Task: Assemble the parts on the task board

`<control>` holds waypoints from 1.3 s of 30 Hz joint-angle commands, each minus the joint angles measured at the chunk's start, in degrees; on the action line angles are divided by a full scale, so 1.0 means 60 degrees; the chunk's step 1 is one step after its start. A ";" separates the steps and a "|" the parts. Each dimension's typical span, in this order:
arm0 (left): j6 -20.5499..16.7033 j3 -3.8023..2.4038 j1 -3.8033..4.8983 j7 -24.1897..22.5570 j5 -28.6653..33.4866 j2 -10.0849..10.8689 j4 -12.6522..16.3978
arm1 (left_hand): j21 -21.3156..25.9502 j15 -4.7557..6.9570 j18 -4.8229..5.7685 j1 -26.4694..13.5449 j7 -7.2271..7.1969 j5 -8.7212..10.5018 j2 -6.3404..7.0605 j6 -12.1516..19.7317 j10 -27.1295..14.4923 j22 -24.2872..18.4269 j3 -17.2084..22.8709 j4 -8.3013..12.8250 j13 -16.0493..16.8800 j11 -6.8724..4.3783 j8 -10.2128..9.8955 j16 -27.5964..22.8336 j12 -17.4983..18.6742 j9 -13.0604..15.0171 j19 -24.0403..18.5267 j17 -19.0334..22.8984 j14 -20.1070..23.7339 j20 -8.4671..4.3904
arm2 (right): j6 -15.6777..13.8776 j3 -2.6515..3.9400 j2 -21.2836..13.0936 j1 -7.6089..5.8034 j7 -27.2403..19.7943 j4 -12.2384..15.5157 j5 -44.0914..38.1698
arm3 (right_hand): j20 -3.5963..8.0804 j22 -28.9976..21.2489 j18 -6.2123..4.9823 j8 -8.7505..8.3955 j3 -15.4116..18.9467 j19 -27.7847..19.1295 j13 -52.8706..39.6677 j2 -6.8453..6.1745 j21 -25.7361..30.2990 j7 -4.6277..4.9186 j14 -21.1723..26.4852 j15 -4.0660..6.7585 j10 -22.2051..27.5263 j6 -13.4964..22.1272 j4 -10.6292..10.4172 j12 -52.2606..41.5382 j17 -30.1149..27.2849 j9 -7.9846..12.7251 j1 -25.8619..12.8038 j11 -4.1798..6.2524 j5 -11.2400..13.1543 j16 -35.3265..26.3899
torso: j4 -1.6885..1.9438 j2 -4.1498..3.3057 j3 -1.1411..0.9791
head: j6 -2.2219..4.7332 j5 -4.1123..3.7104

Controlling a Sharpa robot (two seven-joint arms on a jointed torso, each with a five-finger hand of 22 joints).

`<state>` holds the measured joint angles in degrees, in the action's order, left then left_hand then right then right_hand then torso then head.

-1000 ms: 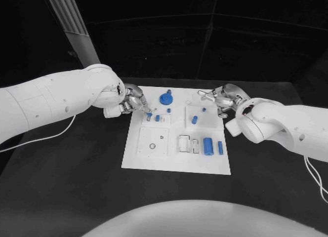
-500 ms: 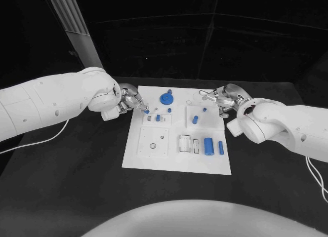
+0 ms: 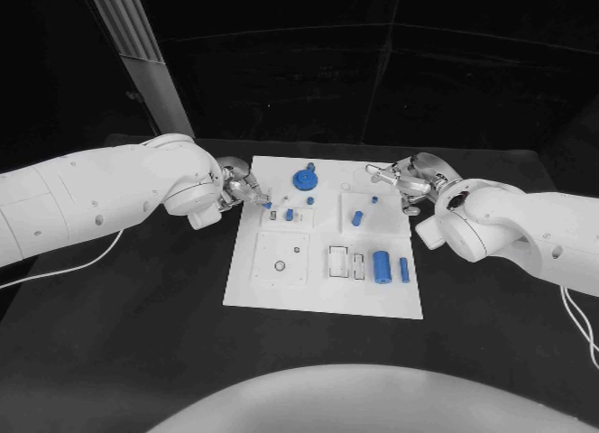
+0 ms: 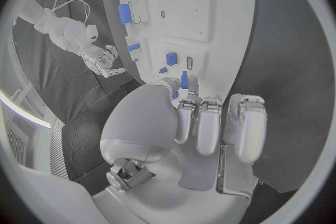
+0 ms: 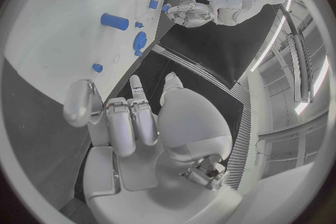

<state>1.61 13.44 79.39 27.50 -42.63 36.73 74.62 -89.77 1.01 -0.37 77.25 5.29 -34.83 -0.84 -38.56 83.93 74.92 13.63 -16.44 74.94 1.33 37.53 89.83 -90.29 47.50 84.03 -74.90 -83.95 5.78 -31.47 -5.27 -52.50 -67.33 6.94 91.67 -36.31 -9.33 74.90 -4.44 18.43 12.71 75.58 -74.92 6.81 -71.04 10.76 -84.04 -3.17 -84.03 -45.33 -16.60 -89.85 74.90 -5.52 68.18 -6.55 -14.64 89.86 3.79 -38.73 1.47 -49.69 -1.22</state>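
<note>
My left hand (image 3: 237,193) is pinching a small blue part (image 4: 184,79) at the task board (image 3: 323,289) 's ten o'clock edge | my right hand (image 3: 406,180) is hovering empty, fingers apart, at two o'clock

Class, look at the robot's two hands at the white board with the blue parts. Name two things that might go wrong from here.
1. The left hand pinches a small blue part by its fingertips alone; it might slip or go in tilted.
2. The right hand hangs open at the board's far corner, near a small part; a careless move might knock it.
</note>
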 commanded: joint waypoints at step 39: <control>0.0273 -0.0004 -0.0123 0.0802 -0.0631 -0.0302 0.0081 | -0.0039 -0.0077 0.0062 -0.0268 0.0039 0.0238 -0.0249 0.0152 0.1011 0.2514 -0.0113 -0.0060 0.2510 0.0117 0.0057 0.0029 0.0048 -0.0089 0.0994 -0.2516 -0.1008 0.0042 | -0.0029 0.0004 -0.0043 -0.0012 -0.0093 0.0051 -0.0030 | 0.0044 0.0854 -0.0136 0.0060 0.0068 -0.0025 -0.2513 -0.0009 0.0072 -0.0010 -0.0993 0.0055 -0.0994 0.0072 -0.0001 -0.0024 0.2516 -0.0015 0.0115 0.0015 -0.0032 0.0023 | -0.0003 -0.0001 -0.0002 | -0.0021 -0.0020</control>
<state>1.95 13.43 78.59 31.52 -46.06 35.00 75.14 -89.77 1.01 -0.38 75.88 5.50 -33.73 -2.21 -37.95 83.93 74.92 13.29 -16.76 74.93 1.75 37.51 89.83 -90.29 47.01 84.03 -74.90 -83.95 5.78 -31.47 -5.27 -52.73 -67.33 6.89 91.82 -36.31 -9.33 74.90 -4.44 18.43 12.71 75.58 -74.92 6.81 -70.76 10.76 -84.04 -3.17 -84.04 -45.33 -16.60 -89.85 74.90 -5.52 68.18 -6.55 -14.64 89.86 3.75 -38.70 1.45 -49.85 -1.30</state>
